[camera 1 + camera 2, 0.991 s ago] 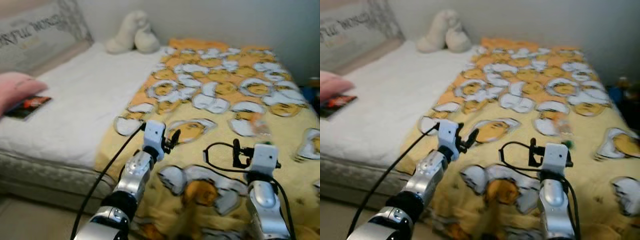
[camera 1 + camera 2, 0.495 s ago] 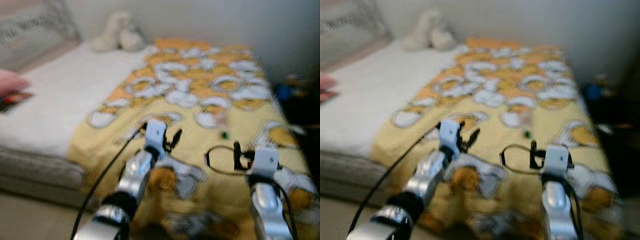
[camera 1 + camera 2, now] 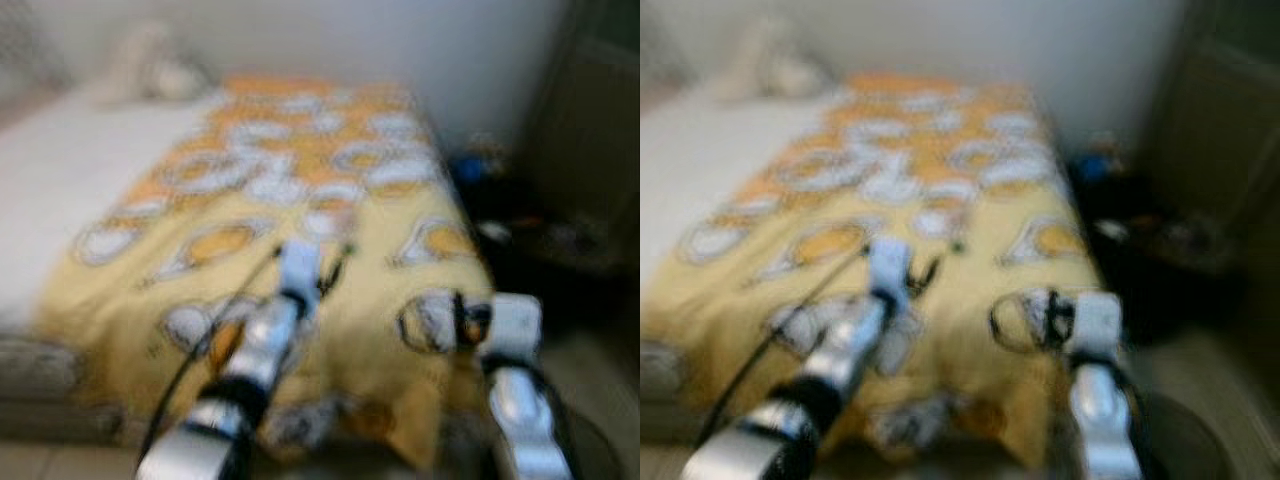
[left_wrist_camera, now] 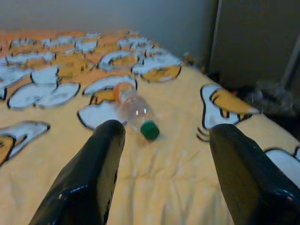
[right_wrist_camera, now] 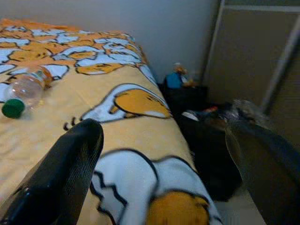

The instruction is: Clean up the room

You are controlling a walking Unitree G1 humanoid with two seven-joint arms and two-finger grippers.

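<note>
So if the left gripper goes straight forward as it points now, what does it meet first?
Probably the clear plastic bottle with a green cap, lying on the yellow blanket ahead of the open left gripper; depth is uncertain.

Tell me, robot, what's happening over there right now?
Both claws open, empty, over the yellow blanket. Left claw faces a clear bottle with green cap lying on the bed. Nothing between them. Head views blurred.
</note>
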